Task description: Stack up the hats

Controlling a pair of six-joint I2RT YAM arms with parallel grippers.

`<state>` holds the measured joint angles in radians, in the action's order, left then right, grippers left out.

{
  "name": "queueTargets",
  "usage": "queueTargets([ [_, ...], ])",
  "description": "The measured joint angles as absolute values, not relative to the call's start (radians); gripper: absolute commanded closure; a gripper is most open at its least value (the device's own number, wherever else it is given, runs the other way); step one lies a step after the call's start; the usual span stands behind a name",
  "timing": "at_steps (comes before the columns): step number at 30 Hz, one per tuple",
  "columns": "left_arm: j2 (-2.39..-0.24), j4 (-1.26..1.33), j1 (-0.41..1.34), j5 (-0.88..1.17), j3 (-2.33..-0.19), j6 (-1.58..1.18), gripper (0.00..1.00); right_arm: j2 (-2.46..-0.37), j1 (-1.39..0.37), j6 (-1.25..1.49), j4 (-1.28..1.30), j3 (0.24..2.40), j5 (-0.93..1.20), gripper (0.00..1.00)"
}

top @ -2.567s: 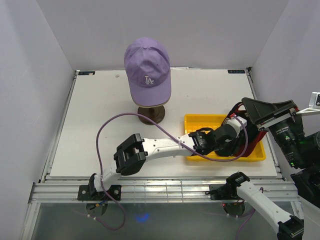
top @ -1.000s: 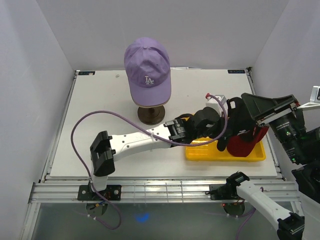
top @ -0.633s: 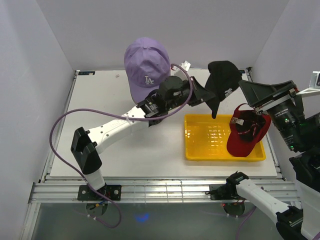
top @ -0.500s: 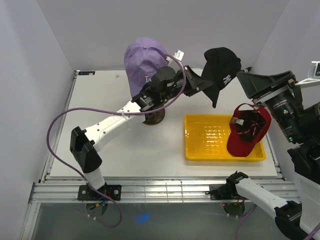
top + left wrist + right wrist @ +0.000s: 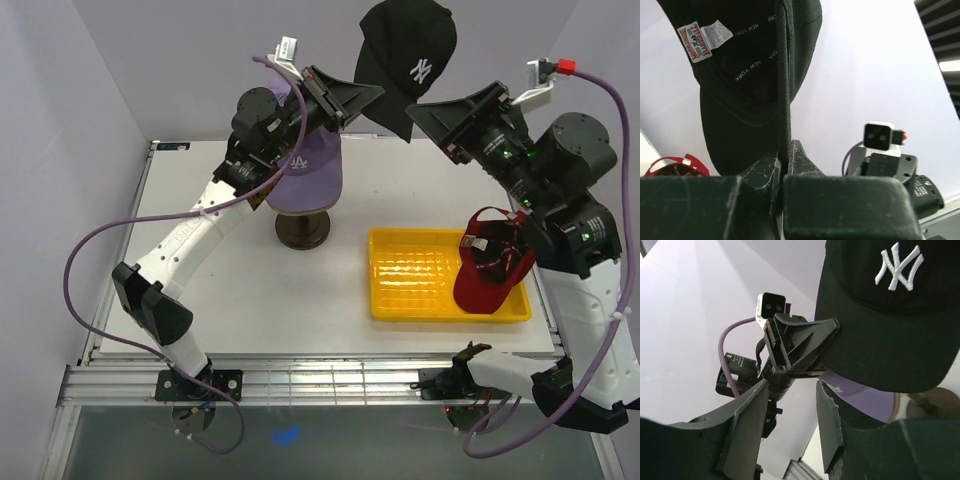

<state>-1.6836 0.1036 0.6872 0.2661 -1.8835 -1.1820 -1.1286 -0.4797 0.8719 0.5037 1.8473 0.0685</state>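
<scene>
The left end effector (image 5: 345, 100) is pinched shut on the rim of the black hat (image 5: 405, 55) and holds it high in the air. In the left wrist view the hat stands up from the fingertips (image 5: 767, 172), and you can see its inside.

The right end effector (image 5: 440, 115) is about half open and has nothing in it. It is just beside the black hat, on the other side from the left end effector. In the right wrist view the hat sits above and past the open fingers (image 5: 827, 410), not between them. The brim is the part nearest to them.

The thing that matters most is where the purple hat (image 5: 300, 165) is. It sits on its stand (image 5: 303, 230) right below the left end effector, a little back toward that arm's own base. The black hat sticks out the other way, up and away from the purple one. Its open side faces the left end effector. Its front with the white letters faces the right end effector. I think the open side has to turn to face down, and the hat has to come back and down, before it can sit on the purple hat.

The red hat (image 5: 495, 265) leans in the yellow tray (image 5: 415, 275) on the surface (image 5: 200, 260), well below the right end effector. The right arm is nearer to the red hat. The left arm is nearer to the purple hat.
</scene>
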Motion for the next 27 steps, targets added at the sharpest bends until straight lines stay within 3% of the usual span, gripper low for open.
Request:
queueTargets([
  [10,-1.550,0.248,0.455,0.389,-1.711,-1.365,1.00,-1.298,-0.385,1.081,0.226,1.786,0.389,0.35],
  [14,-1.510,0.335,0.396,0.423,-1.673,-1.454,1.00,-1.305,-0.324,1.214,0.022,1.648,0.487,0.27],
  [27,-1.423,0.635,0.385,0.468,-1.426,-1.679,1.00,-1.320,-0.318,1.389,-0.274,1.495,0.541,0.24],
])
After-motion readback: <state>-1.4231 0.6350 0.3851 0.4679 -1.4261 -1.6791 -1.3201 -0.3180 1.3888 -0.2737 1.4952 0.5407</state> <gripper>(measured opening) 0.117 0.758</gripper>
